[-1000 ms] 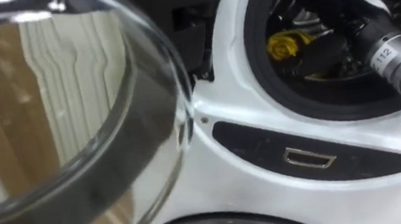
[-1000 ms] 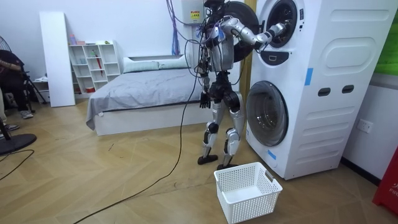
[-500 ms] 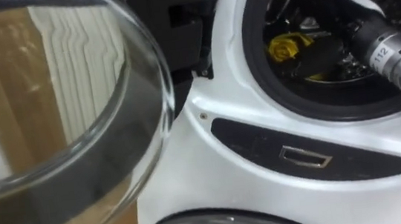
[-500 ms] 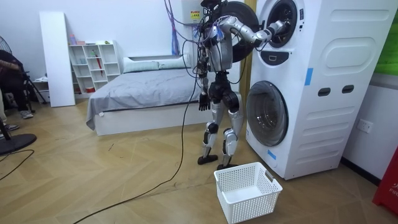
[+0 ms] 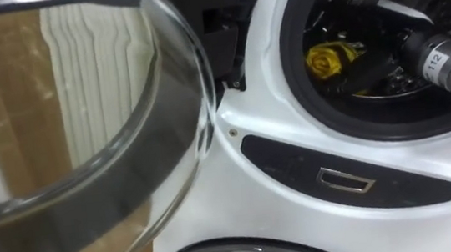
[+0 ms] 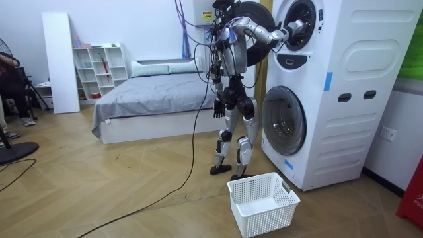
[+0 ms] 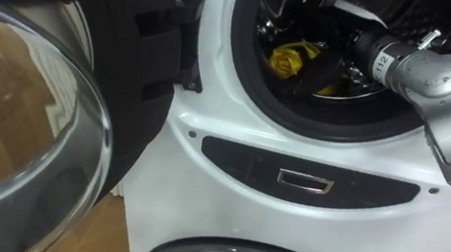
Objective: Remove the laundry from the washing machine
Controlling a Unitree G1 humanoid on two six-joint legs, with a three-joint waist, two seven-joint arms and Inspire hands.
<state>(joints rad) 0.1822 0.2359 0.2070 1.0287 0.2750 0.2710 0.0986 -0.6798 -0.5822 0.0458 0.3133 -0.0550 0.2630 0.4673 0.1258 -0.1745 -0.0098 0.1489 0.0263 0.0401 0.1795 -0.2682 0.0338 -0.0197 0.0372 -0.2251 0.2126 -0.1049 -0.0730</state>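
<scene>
A yellow cloth (image 5: 325, 59) lies inside the dark drum of the upper washing machine (image 5: 270, 155), also seen as the yellow cloth (image 7: 289, 59) in the right eye view. My right arm reaches in through the round opening from the right. My dark right hand (image 5: 364, 66) sits right beside the cloth, its fingers lost against the dark drum. The machine's glass door (image 5: 86, 157) stands swung open to my left. In the room view I stand facing the stacked machines with my right hand (image 6: 296, 30) in the upper drum. My left hand (image 6: 216, 106) hangs relaxed at my hip.
A dark panel with a small metal latch (image 5: 345, 179) lies under the opening, above the lower machine's round door (image 6: 283, 129). A white laundry basket (image 6: 262, 201) stands on the wood floor by my feet. A bed (image 6: 152, 96) is behind me.
The eye view shifted slightly. My right hand stays in the drum beside the yellow cloth, with little visible movement.
</scene>
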